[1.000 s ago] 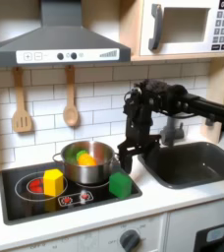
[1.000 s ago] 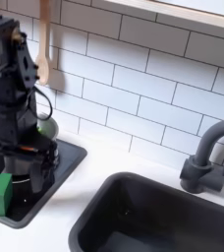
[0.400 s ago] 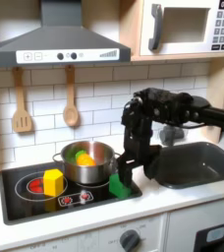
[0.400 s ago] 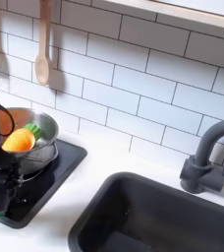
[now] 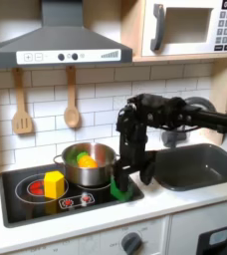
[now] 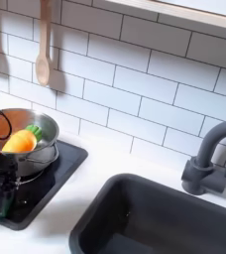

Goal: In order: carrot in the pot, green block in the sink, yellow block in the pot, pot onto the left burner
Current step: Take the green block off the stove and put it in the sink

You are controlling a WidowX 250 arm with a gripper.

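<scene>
Gripper (image 5: pixel 122 183) is down over the green block (image 5: pixel 119 189) on the stove (image 5: pixel 31 189), can't tell if it's clamped. Carrot (image 6: pixel 20 141) sits in the pot (image 5: pixel 89 166); yellow block (image 5: pixel 53 183) rests on the left burner (image 5: pixel 24 186).

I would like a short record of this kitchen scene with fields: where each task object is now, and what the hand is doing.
carrot: inside the pot, which stands on the stove
green block: on the stove, beside the pot on the first exterior view's right
yellow block: on the left burner in the first exterior view
sink: nothing visible inside
hand: lowered over the green block; whether it is closed on the block cannot be told
</scene>
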